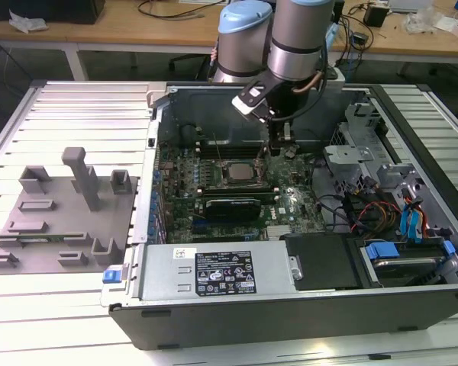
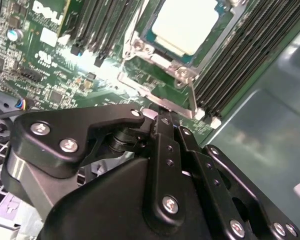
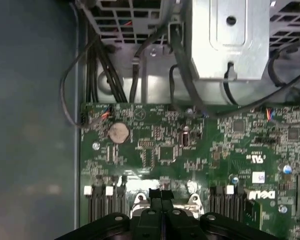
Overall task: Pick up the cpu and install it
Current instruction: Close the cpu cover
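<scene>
The cpu (image 1: 240, 174), a pale silver-white square, lies inside the metal-framed socket (image 1: 223, 162) on the green motherboard (image 1: 290, 202) in the open computer case. The second wrist view shows the cpu (image 2: 187, 22) seated flat in the socket frame (image 2: 160, 60). My gripper (image 1: 278, 150) hangs over the board just to the exterior view's right of the socket. Its black fingers (image 2: 162, 122) are shut together with nothing between them. Their tips (image 3: 161, 194) sit at the socket frame's edge, by a thin metal lever (image 2: 192, 102).
Memory slots (image 2: 240, 55) flank the socket. A metal drive cage (image 1: 351, 160) and cable bundles (image 1: 366, 213) stand at the exterior view's right. The power supply (image 1: 214, 271) fills the near side. A grey fixture plate (image 1: 30, 240) with upright blocks lies outside the case on the exterior view's left.
</scene>
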Robot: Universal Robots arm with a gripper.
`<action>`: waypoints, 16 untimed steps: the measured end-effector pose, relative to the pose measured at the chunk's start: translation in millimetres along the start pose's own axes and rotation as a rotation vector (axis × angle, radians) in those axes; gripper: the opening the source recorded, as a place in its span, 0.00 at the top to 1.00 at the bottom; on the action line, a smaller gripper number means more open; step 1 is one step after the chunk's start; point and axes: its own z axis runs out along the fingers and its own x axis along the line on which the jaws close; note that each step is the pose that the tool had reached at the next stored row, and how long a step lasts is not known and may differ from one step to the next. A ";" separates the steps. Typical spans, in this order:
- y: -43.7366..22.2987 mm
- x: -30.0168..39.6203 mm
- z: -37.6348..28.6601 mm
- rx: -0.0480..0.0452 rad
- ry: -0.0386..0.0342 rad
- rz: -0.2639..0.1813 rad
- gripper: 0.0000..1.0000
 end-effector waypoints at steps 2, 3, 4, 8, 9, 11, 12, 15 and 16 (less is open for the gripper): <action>-4.3 1.1 -0.1 -0.0020 -0.0001 0.000 0.89; -7.4 1.6 -0.1 -0.0037 -0.0002 0.000 0.89; -9.8 1.9 -0.2 -0.0047 -0.0002 0.000 0.89; -15.3 2.3 -0.2 -0.0059 -0.0003 0.000 0.89; -15.3 2.3 -0.2 -0.0059 -0.0003 0.000 0.89; -15.3 2.3 -0.2 -0.0048 -0.0002 0.000 0.89; -15.1 2.3 0.1 0.0130 0.0022 0.000 0.89; -14.9 2.3 0.2 0.0321 0.0041 0.000 0.89; -14.9 2.3 0.2 0.0322 0.0040 0.000 0.89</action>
